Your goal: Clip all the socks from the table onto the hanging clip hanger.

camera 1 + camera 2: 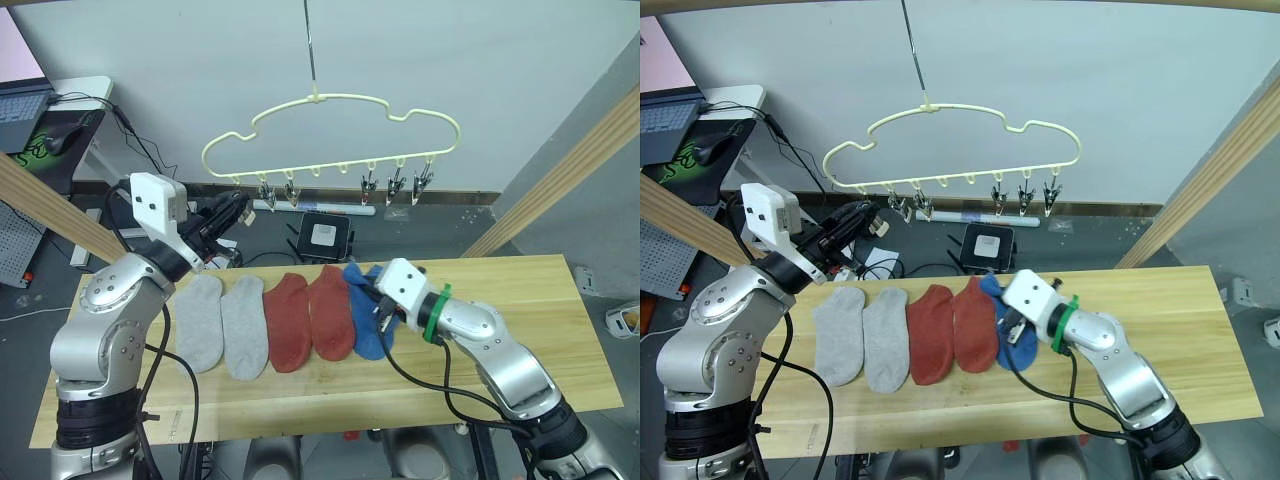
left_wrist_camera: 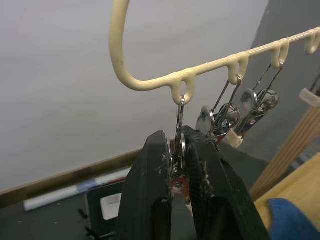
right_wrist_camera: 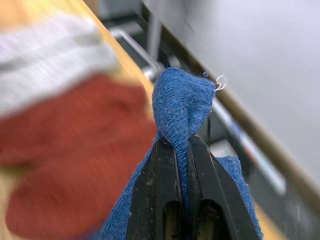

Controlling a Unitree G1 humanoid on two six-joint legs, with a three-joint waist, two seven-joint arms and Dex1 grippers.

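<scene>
A: Socks [image 1: 290,322] lie in a row on the table [image 1: 560,340] in the head views: two grey at the left, two rust red in the middle, blue at the right. How do the arms stand?

B: The right gripper [image 1: 384,312] is down at the blue sock [image 1: 368,322]; the left gripper [image 1: 238,207] is raised to the left end of the clip hanger [image 1: 330,135], which hangs above the table's far edge.

A: And from the left wrist?

B: The left fingers [image 2: 150,190] are pressed together on the leftmost metal clip [image 2: 180,150], hanging from the hanger's end loop.

A: The right wrist?

B: The right jaws are clamped on a pinched fold of the blue sock, standing up between the fingertips [image 3: 167,160], with red and grey socks beside it.

A: How should this step go?

B: I'd judge: squeeze the clip's handles so its mouth opens wide, hold the hanger steady, and feed the sock's edge in deep before releasing.

A: The surroundings?

B: Pale plank tabletop, a white wall behind, a dark floor with a router [image 1: 326,236] and cables, a laptop [image 1: 20,100] far left, wooden poles on both sides.
</scene>
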